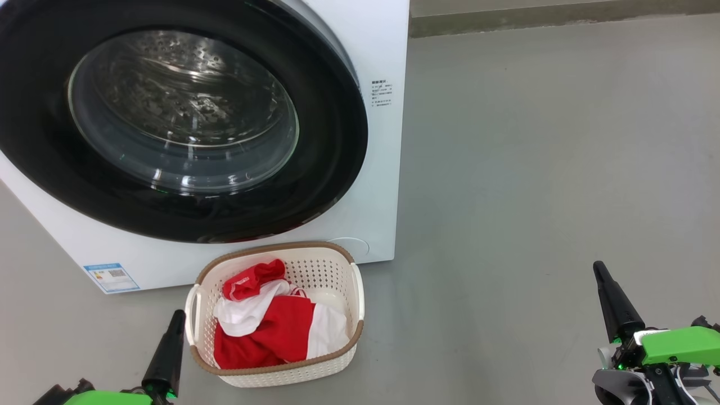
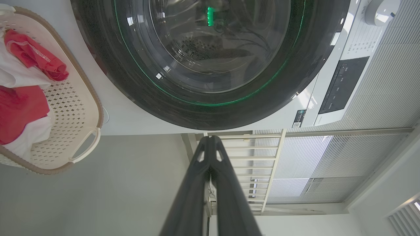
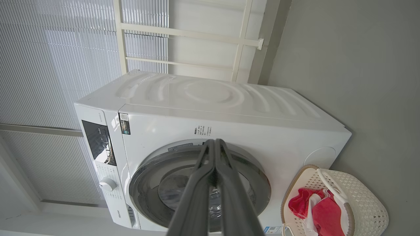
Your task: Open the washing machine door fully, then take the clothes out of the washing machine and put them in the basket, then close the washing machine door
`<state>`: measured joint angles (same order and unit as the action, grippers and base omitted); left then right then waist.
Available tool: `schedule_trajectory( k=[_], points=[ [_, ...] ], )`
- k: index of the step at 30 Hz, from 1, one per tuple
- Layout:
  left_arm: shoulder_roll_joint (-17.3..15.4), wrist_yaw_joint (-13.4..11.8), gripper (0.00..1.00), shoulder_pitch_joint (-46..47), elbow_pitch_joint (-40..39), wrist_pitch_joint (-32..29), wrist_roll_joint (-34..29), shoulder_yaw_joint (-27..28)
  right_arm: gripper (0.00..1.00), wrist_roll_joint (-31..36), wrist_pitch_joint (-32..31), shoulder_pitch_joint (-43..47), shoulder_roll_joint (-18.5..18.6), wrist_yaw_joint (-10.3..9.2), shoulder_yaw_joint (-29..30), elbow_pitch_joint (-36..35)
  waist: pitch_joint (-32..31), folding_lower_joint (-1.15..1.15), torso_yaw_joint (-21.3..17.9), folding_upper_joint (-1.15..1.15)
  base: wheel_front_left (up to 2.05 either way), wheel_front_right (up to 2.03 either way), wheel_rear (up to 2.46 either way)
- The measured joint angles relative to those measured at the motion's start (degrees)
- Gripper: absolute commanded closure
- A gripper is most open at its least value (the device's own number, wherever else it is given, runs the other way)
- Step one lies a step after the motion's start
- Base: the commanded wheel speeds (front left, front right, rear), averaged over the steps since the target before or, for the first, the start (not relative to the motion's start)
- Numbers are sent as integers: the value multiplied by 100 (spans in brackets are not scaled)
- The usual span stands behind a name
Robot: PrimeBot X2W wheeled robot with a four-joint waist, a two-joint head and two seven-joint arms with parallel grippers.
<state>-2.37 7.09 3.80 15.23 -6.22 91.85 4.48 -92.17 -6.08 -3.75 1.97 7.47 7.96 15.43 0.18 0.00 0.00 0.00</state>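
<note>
Plainly, the washing machine door (image 1: 180, 121) sits closed against the white washing machine (image 1: 379, 169), its glass window showing the steel drum. On the grey floor (image 1: 534, 169), just in front of the machine's lower front, stands the basket (image 1: 337, 351), with the red and white clothes (image 1: 275, 329) heaped inside it. Beside the basket's left handle, the left gripper (image 1: 178, 316) hovers low, jaws pressed together and empty. Well apart to the right, the right gripper (image 1: 599, 268) has its jaws likewise together, holding nothing.
</note>
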Motion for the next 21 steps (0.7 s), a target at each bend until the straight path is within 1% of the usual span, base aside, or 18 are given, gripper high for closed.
schedule_trajectory(
  k=[21],
  points=[
    [1, 0, 100, 0, 0, 0, 0, 2, 100, 0, 0, 0, 0, 0, 0, 0, 0, 0, 0, 0, 0, 0, 0]
  ],
)
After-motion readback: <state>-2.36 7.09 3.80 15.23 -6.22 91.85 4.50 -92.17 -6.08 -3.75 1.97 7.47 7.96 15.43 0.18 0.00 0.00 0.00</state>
